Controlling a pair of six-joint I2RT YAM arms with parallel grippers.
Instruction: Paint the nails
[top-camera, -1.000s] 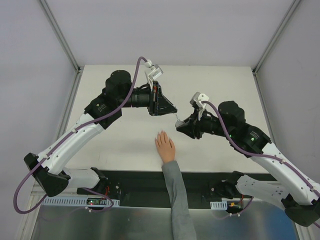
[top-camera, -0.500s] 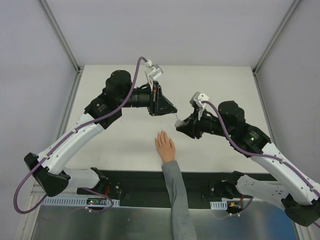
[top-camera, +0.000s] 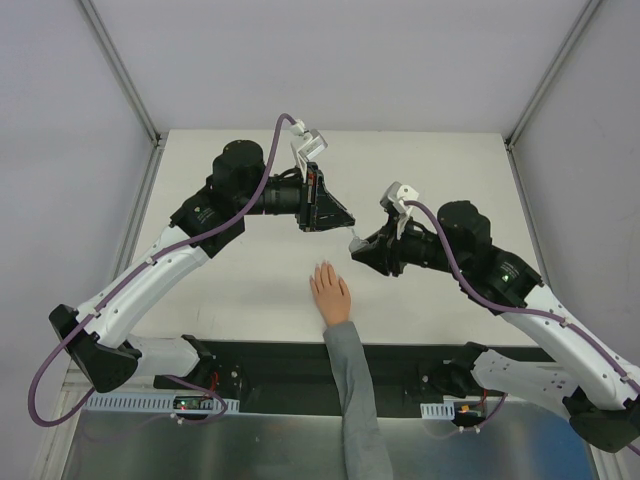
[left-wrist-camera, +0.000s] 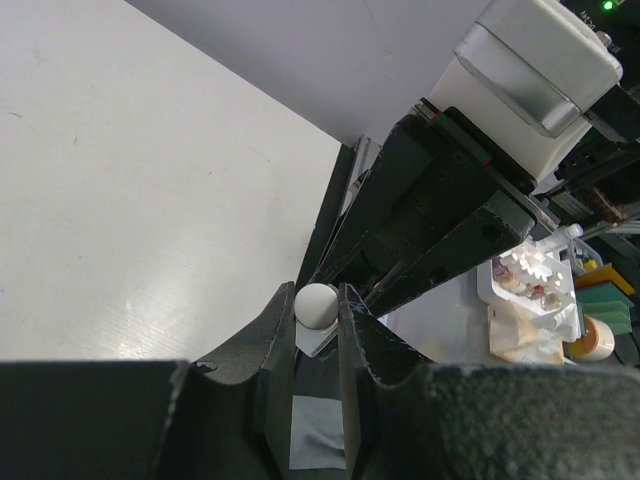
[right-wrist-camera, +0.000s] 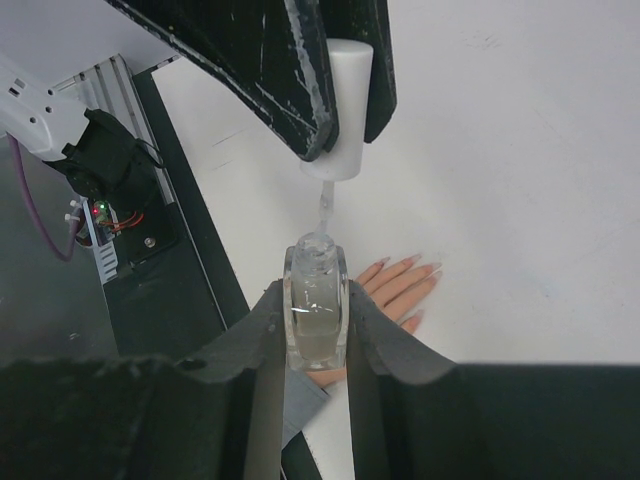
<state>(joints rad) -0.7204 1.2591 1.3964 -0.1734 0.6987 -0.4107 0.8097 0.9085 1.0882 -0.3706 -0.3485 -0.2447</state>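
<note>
A pale peach-pink hand (top-camera: 328, 290) with a grey sleeve lies flat on the white table, fingers pointing away. Its long nails (right-wrist-camera: 428, 270) show in the right wrist view. My right gripper (top-camera: 360, 250) is shut on a small clear bottle (right-wrist-camera: 317, 315) and holds it above and right of the hand. My left gripper (top-camera: 335, 218) is shut on the white cap (right-wrist-camera: 345, 110). The cap's brush (right-wrist-camera: 323, 212) hangs straight down with its tip at the bottle's neck. In the left wrist view the cap (left-wrist-camera: 318, 304) sits between the shut fingers, over the right gripper's black fingers (left-wrist-camera: 430, 220).
The black base rail (top-camera: 270, 360) runs along the table's near edge under the sleeve. Grey walls and metal frame posts (top-camera: 125, 75) close in the table. Small items lie off the table (left-wrist-camera: 530, 290) in the left wrist view.
</note>
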